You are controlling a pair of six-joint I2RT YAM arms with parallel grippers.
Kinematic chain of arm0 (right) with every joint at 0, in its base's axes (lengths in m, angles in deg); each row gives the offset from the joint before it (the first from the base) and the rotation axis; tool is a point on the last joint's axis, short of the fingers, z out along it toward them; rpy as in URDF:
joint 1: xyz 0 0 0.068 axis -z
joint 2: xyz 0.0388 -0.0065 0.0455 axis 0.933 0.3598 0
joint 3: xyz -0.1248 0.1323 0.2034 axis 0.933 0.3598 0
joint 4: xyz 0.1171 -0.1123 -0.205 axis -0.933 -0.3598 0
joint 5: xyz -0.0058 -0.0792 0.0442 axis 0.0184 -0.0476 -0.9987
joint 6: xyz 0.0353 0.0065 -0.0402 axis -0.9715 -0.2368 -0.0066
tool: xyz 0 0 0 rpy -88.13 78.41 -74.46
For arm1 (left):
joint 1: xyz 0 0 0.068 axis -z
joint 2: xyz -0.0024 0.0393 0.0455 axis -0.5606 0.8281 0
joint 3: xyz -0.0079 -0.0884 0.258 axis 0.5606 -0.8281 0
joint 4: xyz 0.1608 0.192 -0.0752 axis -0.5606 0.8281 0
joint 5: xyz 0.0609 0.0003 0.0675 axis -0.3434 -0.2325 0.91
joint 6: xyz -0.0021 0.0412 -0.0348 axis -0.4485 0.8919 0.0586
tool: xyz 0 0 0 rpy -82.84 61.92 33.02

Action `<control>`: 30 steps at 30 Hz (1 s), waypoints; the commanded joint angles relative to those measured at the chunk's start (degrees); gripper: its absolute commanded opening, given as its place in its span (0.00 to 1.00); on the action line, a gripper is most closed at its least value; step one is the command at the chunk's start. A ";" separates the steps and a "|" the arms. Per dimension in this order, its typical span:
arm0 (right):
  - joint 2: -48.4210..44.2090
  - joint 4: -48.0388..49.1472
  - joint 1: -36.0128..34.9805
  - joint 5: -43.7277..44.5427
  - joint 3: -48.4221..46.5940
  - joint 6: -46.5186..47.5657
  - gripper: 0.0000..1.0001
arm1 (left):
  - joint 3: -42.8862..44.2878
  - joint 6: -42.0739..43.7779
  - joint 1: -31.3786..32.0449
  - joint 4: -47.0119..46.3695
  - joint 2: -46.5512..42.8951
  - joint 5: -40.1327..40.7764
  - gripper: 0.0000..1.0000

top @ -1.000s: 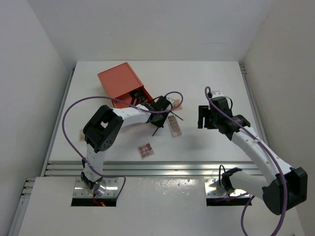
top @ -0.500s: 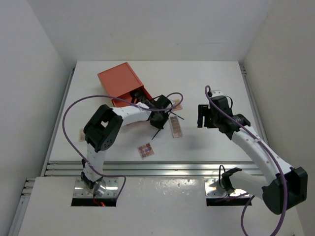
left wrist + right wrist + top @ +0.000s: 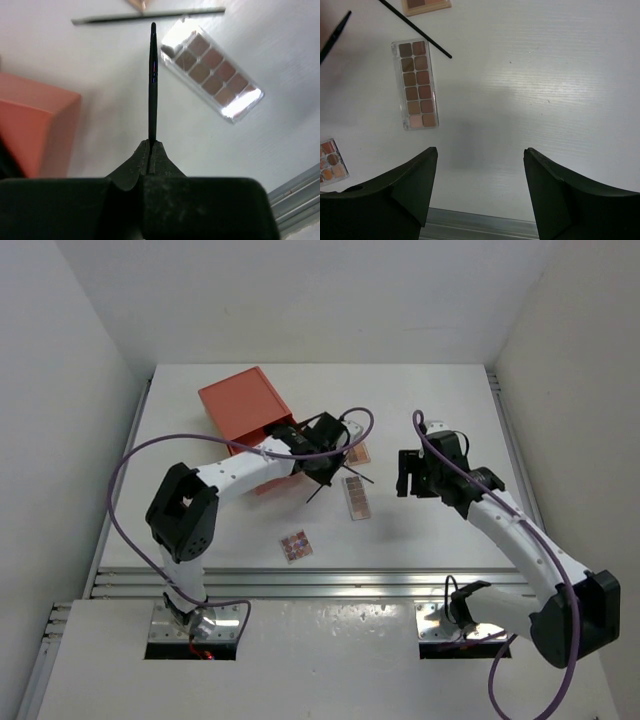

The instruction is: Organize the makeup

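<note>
A: Left wrist view: left gripper (image 3: 151, 146) has its jaws pinched together on a thin dark stick (image 3: 152, 85). The stick points straight out and is lifted off the table (image 3: 440, 400).
B: Over what?
A: It hangs between the orange box (image 3: 30, 125) on the left and the long palette (image 3: 212, 75) on the right. A second stick (image 3: 150, 16) lies flat past the tip in that view.
B: Right gripper?
A: Right gripper (image 3: 479, 162) has its jaws apart and holds nothing. It hovers right of the long palette.
B: Progress?
A: Looks early. Top view shows the long palette, a small palette (image 3: 296, 545) nearer the arms, and another palette (image 3: 359, 453) by the second stick, all loose on the table. The box's inside is not visible, so what is already stowed cannot be told. One stick is in hand, and the rest probably remains to be sorted.
</note>
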 commanded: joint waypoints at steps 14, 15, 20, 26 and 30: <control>16.14 8.85 0.47 -15.43 -10.32 2.83 0.72 | 7.92 14.55 -11.25 3.18 -12.24 7.30 0.00; 18.24 9.46 0.47 -15.89 -11.81 2.83 0.72 | 7.03 13.85 -12.21 2.39 -12.24 6.34 0.00; 28.26 11.04 0.38 -20.89 -18.75 4.14 0.72 | 2.02 10.50 -16.43 -0.16 -11.71 2.64 0.00; 37.94 14.57 -0.32 -21.95 -23.94 10.99 0.72 | -5.98 11.12 -19.25 -5.52 -12.94 2.64 0.00; 44.97 8.18 -0.94 -22.39 -32.97 15.65 0.72 | -7.12 11.12 -19.25 -5.53 -12.24 2.64 0.00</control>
